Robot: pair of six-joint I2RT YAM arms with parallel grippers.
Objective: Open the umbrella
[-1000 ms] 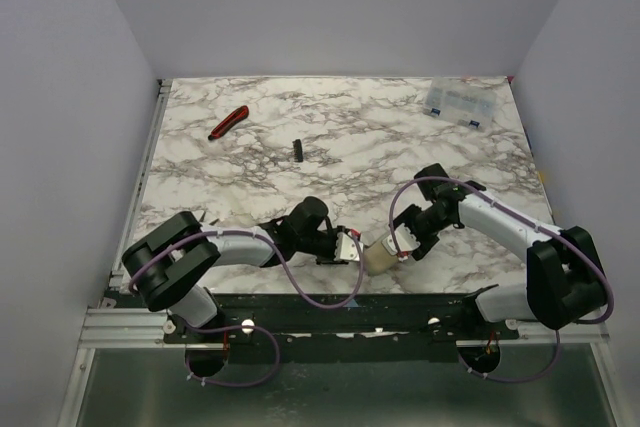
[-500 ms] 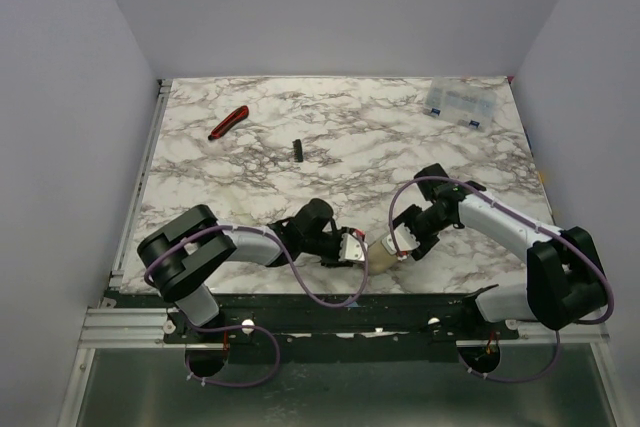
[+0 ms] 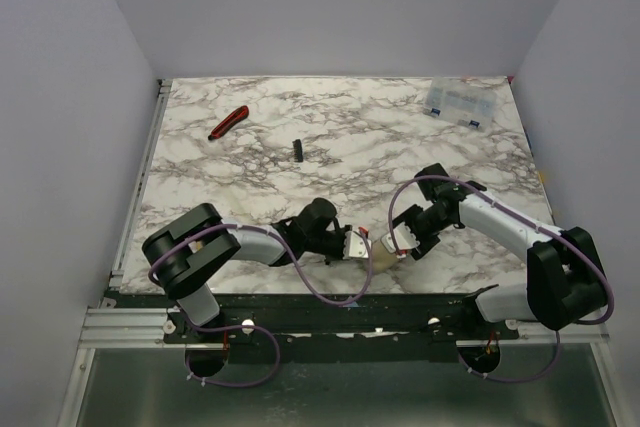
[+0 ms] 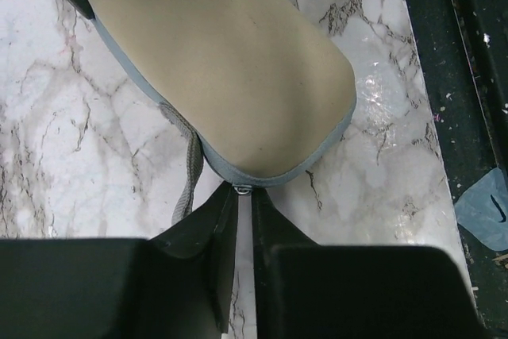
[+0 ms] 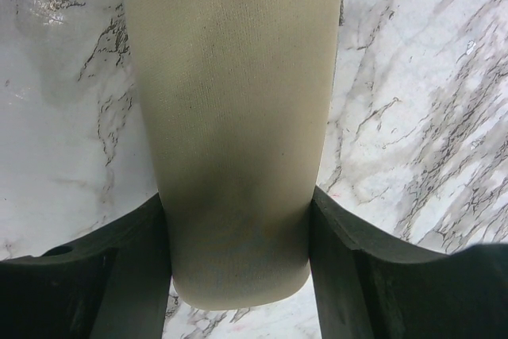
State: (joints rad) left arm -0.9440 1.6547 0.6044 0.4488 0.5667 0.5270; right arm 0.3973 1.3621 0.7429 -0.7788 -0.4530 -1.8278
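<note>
Both arms are low and folded inward: left arm (image 3: 250, 242) reaches right, right arm (image 3: 500, 217) reaches left, wrists facing each other close together. Left gripper (image 4: 244, 196) has jaws almost together, pinching the tip of the umbrella (image 4: 222, 61). Right gripper (image 5: 236, 220) is clamped across the roll, one finger pressed on each side.

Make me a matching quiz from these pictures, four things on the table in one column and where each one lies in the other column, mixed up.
Things:
1. umbrella
2. red cutter
3. clear box
4. small black stick

Places:
A. far right corner
B. near edge, around the middle
C. far left
D. left of the middle, just right of the cutter

Pairs: 1-B, 2-C, 3-A, 4-D
</note>
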